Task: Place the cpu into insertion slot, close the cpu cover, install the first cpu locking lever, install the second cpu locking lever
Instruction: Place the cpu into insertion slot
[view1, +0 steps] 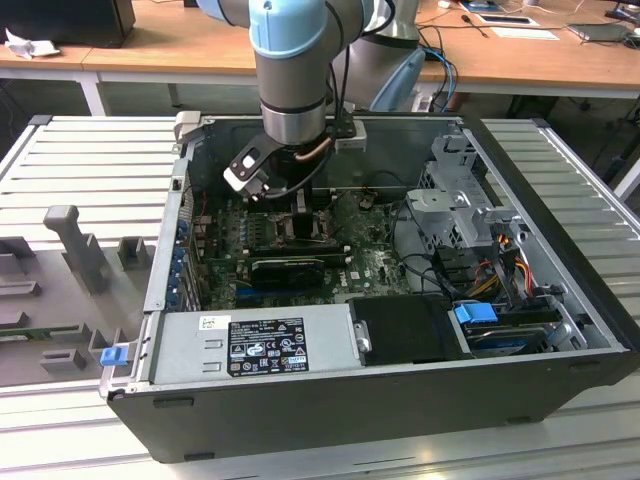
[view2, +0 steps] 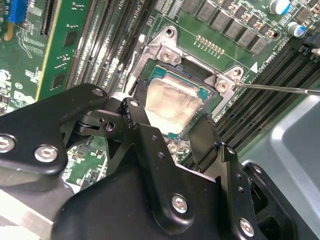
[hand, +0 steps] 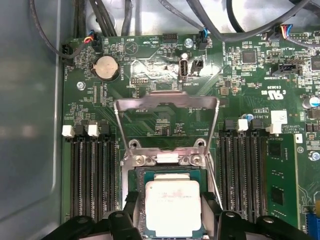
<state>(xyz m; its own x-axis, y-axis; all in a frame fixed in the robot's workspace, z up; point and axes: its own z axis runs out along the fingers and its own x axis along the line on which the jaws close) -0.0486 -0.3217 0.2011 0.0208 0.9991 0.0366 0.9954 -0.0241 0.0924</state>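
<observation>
Hovering over the cpu (hand: 172, 207) — fingers (hand: 131, 201) open

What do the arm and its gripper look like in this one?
The arm is a grey tube with light-blue joint caps; a copper-coloured cable loops at its wrist. The gripper is matte black, jointed link plates with silver screws.

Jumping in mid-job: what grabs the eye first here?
The pale cpu lies in the insertion slot, with the gripper right over it in both wrist views. Beside the slot, the cpu cover stands open, not yet closed. In the exterior view, the arm reaches down into the open computer case.
</observation>
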